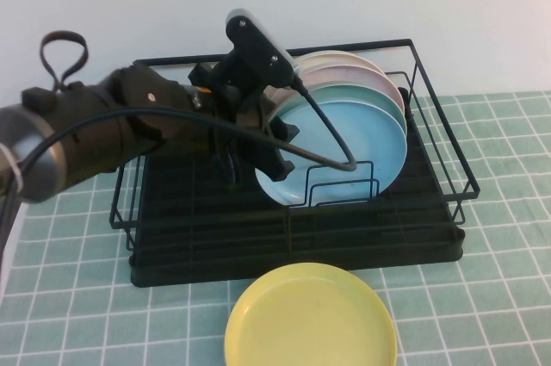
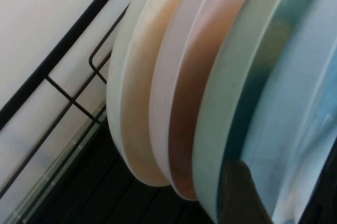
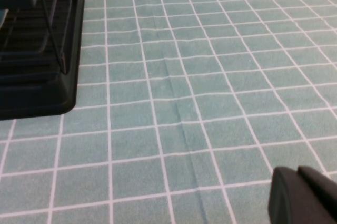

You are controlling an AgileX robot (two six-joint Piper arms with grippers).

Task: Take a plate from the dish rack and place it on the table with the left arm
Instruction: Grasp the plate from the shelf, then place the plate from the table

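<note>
The sky-blue plate (image 1: 349, 138) stands upright at the front of a row of plates in the black dish rack (image 1: 449, 178). My left gripper (image 1: 281, 149) is inside the rack at the plate's left rim. In the left wrist view the left gripper (image 2: 281, 203) straddles the sky-blue plate (image 2: 295, 103). One finger (image 2: 237, 195) sits between it and the mint-green plate (image 2: 226, 124) behind, and the other shows at the frame's edge; the jaws look open. My right gripper (image 3: 295, 174) is shut and empty, low over the tiled table (image 3: 184, 103).
A yellow plate (image 1: 310, 319) lies flat on the table (image 1: 508, 297) in front of the rack. Behind the mint-green plate stand pink and cream plates (image 2: 158, 87). The rack's corner (image 3: 47, 76) shows in the right wrist view.
</note>
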